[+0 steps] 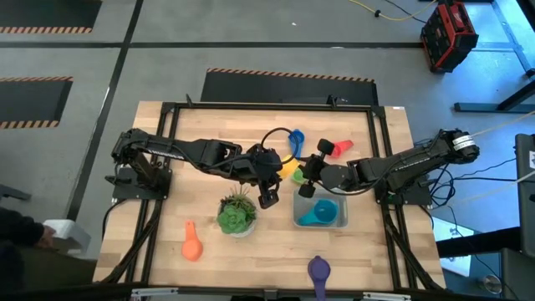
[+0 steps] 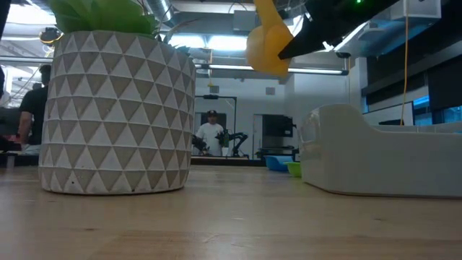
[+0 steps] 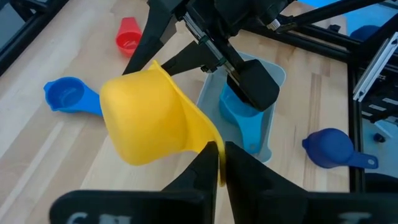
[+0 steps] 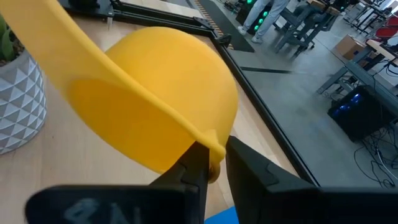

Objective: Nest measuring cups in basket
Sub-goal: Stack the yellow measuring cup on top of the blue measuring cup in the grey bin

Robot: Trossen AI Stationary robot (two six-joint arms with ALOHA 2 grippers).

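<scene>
Both my grippers pinched yellow cup (image 3: 152, 118) mid-air: left gripper (image 3: 216, 155) on handle, right gripper (image 4: 214, 155) on rim — handover, basket (image 1: 338, 221) at four o'clock.

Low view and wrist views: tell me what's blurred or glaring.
Low view: the plant pot and basket sit close and soft, ceiling lights glare. Right wrist view: the yellow cup fills the frame, soft. Left wrist view: it is sharp.

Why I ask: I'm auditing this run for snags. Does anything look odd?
One thing: the yellow cup hangs tilted above the table, pinched by both grippers at once, the left gripper on its handle and the right gripper on its rim. It may be a handover. Nothing looks spilled or broken.
</scene>
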